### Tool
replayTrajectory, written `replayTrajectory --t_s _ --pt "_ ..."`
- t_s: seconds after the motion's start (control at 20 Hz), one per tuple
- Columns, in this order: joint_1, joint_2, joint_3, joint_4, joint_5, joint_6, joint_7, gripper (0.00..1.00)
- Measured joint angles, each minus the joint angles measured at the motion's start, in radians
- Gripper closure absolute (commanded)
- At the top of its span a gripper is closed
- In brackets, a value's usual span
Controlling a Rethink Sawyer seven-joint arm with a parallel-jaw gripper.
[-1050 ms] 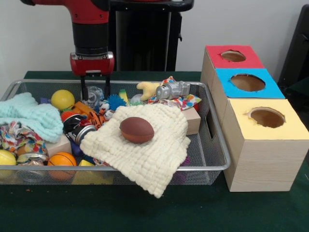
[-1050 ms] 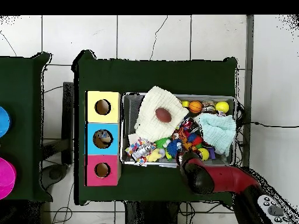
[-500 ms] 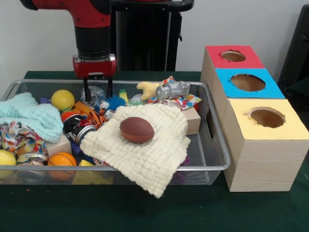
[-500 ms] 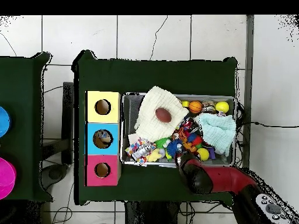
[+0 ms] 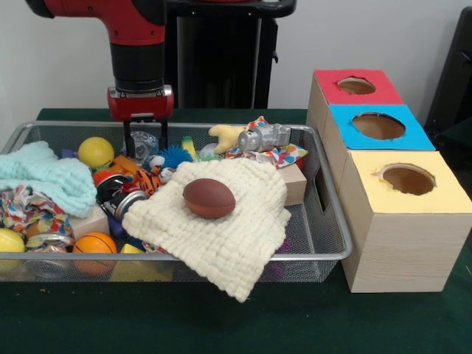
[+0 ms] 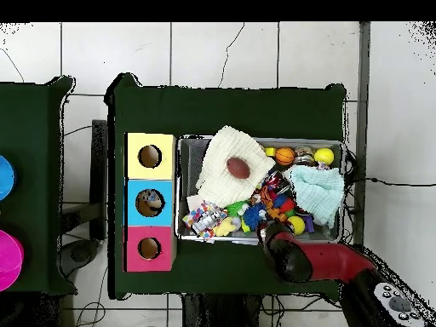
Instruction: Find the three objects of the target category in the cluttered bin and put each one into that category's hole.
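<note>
My gripper [image 5: 144,147] hangs open at the back left of the wire bin [image 5: 330,221], its two fingers [image 5: 127,141] straddling a clear glassy object [image 5: 142,142] without visibly gripping it. A brown toy football [image 5: 209,198] [image 6: 238,168] rests on a cream knitted cloth [image 5: 228,232] in the middle of the bin. To the gripper's left is a yellow ball [image 5: 96,152]. An orange basketball [image 5: 96,245] and another yellow ball [image 5: 9,240] lie at the front left. In the overhead view the red arm [image 6: 319,261] hides the gripper.
Three boxes with round holes stand right of the bin: red [image 5: 357,86], blue [image 5: 378,126], yellow [image 5: 407,179]. A mint cloth [image 5: 46,181], a tiger toy [image 5: 147,179], a blue fuzzy toy [image 5: 177,155], a grey toy [image 5: 264,137] and a yellow plush [image 5: 225,134] crowd the bin.
The gripper drifted slightly right, then back left, staying at about the same height over the clear object. Nothing in the bin has moved.
</note>
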Motion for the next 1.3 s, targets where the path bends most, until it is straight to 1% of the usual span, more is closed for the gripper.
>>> replayTrajectory --t_s 0.65,1.3 --pt "-0.018 0.003 0.0 0.0 0.0 0.0 0.0 0.0" --pt "-0.018 0.037 -0.003 -0.02 -0.025 -0.016 0.0 0.0"
